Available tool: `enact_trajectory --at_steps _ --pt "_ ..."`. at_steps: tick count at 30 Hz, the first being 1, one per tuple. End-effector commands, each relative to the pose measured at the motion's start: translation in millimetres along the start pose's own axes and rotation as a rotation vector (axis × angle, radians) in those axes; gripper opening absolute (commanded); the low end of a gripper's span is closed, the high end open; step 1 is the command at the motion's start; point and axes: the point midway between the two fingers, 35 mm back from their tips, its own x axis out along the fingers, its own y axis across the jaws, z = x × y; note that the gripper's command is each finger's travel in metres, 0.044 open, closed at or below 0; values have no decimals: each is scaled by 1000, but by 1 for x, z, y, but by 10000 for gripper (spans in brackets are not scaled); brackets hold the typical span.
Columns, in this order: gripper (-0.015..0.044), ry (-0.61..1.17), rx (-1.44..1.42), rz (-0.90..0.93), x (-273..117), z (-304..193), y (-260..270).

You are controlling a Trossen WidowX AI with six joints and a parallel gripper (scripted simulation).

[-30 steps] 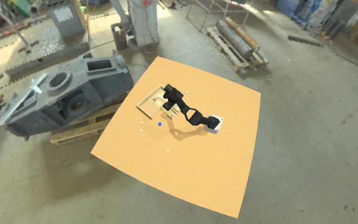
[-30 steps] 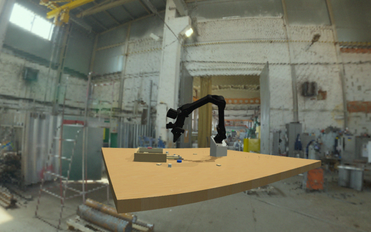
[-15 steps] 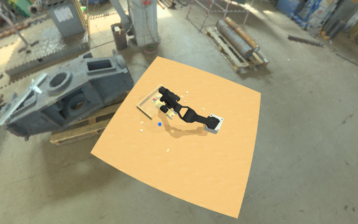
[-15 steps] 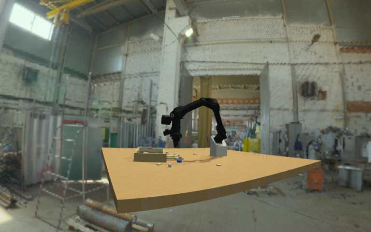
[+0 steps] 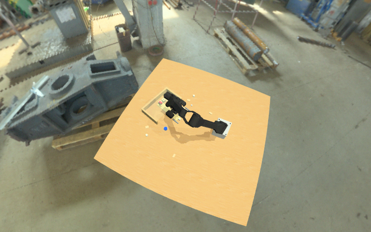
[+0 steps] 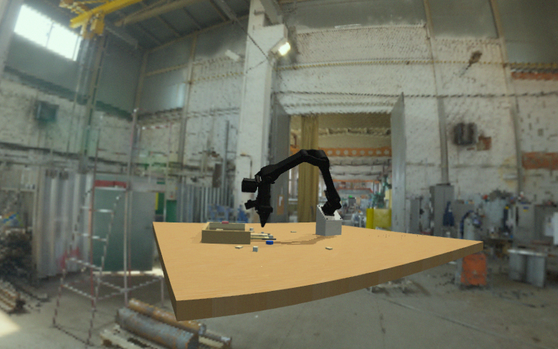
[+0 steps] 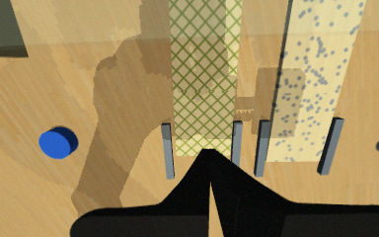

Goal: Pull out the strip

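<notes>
My gripper is shut with nothing between the fingers. It points down, with its tips over the near end of the green cross-hatched strip in the wrist view; a gap in height shows in the exterior view. The blue-grey speckled strip lies to the right in the wrist view. Both strips lie flat, their near ends between grey rails. In the top view a pale cube and a red block are at the far ends. Any label is too small to read, and the arm hides part of the strips.
A low wooden wall encloses the strips' far part on three sides. A blue disc lies left of the rails in the wrist view. A small pale cube and pale tile lie outside.
</notes>
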Motion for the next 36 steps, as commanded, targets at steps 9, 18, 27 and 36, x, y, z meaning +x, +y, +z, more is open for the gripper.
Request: enact_trajectory --at_steps 9,18,27,36 --pt "0 5 8 0 22 -1 -1" --pt "0 5 8 1 37 -2 -1" --pt "0 6 8 2 47 -3 0" --pt "0 6 8 2 47 -3 0"
